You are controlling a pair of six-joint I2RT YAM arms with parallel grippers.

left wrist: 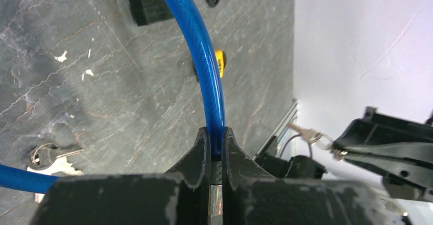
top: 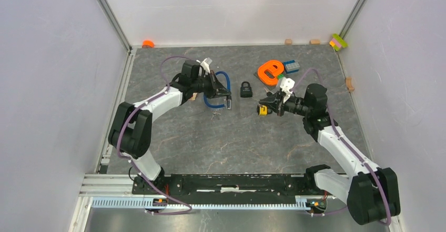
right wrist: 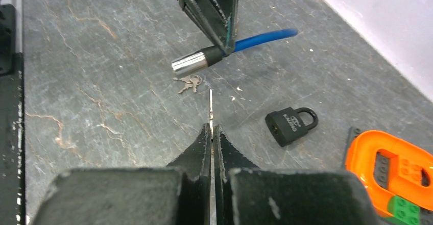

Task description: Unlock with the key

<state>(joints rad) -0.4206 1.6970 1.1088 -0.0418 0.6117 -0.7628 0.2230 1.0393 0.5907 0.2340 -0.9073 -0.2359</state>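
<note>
Two grippers were apart: at the bottom of the right wrist view the right gripper (right wrist: 212, 129) pinched a key (right wrist: 211, 105), blade pointing up-frame, and beyond it, at upper centre, the left gripper (left wrist: 216, 133) clamped a blue cable lock (left wrist: 204, 56) near its metal end (right wrist: 193, 63).

Robotics lab test cell, white panel walls (top: 47, 84) around grey tabletop (top: 210, 142) on three sides, aluminium mounting rail (top: 105, 182) along its near edge.
</note>
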